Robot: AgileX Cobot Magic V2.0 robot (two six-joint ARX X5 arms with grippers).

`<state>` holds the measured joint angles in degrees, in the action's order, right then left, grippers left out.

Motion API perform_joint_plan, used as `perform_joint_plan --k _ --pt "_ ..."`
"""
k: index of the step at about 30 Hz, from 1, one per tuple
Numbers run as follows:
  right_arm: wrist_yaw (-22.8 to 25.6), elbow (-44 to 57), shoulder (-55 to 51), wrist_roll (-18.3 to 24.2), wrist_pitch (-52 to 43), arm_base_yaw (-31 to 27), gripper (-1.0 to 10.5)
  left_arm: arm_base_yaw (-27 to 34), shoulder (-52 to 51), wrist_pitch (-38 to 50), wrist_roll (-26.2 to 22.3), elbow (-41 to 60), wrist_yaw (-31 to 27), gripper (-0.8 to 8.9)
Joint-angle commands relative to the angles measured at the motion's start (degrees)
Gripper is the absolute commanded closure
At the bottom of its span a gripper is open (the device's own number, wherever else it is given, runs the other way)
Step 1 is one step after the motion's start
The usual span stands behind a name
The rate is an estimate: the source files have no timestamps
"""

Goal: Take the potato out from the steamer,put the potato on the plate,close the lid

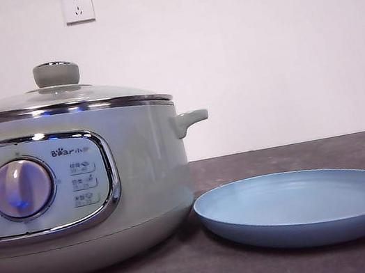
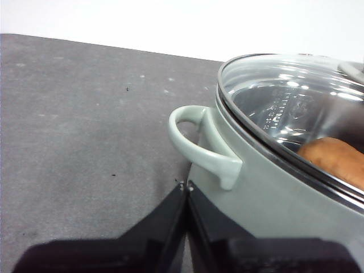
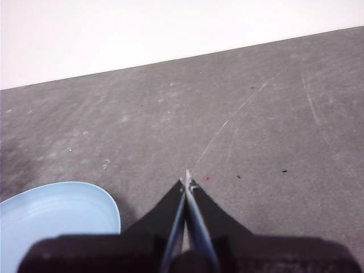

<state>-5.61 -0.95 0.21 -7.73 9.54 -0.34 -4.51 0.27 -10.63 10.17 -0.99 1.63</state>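
Here the round pale grey-green steamer (image 1: pixel 72 191) stands on the dark grey worktop (image 1: pixel 318 264) with its domed glass lid (image 1: pixel 58 95) seated on the chrome rim. Through the glass, the oblong orange-brown potato (image 2: pixel 335 159) lies inside the pot. The shallow light-blue plate (image 1: pixel 306 217) sits just beside the steamer, bare. The left gripper (image 2: pixel 185 185) hangs near the steamer's side handle, jaws pressed together, holding nothing. The right gripper (image 3: pixel 186 177) waits over the worktop near the plate, jaws likewise together.
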Motion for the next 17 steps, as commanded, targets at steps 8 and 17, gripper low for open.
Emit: perform_joint_plan --k 8,17 --pt "-0.20 0.63 -0.04 -0.74 0.42 0.02 9.5 0.11 -0.07 0.35 0.46 0.79 0.28 8.17" --pt "-5.22 -0.13 0.00 -18.62 -3.69 0.02 9.5 0.13 -0.07 1.27 7.72 -1.27 5.60 8.19"
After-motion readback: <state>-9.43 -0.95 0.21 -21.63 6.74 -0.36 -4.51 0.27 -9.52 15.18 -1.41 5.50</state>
